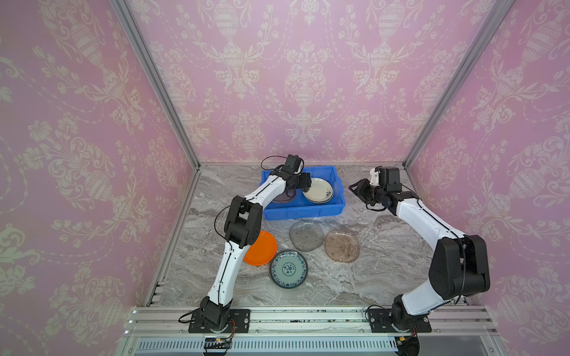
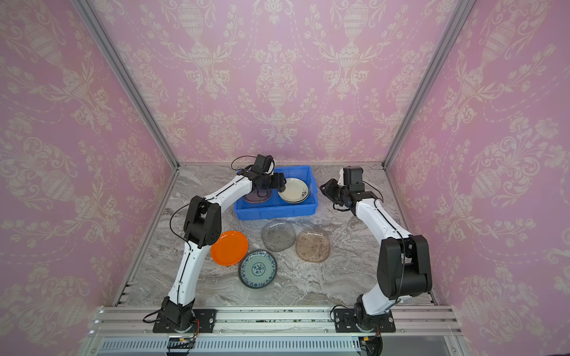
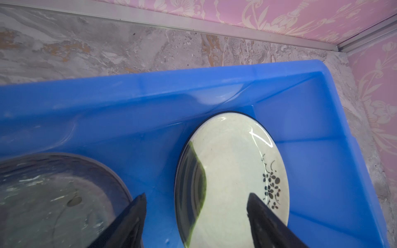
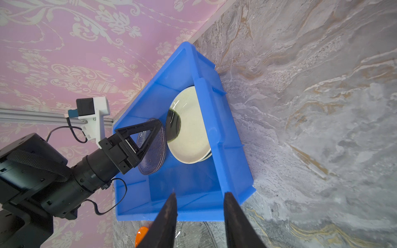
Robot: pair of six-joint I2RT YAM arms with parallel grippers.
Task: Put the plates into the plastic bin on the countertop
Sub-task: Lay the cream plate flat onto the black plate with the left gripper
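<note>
Blue ribbed plastic bin (image 1: pixel 308 212), countertop (image 1: pixel 385 277) far edge: two stacked cream round plates (image 1: pixel 317 190), one tinted glass plate (image 1: pixel 282 197). In front, four plates: orange (image 1: pixel 263 248), teal floral (image 1: pixel 288 268), grey glass (image 1: pixel 305 235), brown glass (image 1: pixel 341 245). Left gripper (image 3: pixel 196 194), right gripper (image 4: pixel 199 194): fingers apart, empty

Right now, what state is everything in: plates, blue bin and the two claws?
left gripper: open, empty, over the bin
right gripper: open, empty, beside the bin
plastic bin: upright, partly filled
two cream plates: stacked in the bin, face up
dark glass plate: in the bin, beside the cream plates
orange plate: on countertop
teal floral plate: on countertop
grey glass plate: on countertop
brownish glass plate: on countertop
</note>
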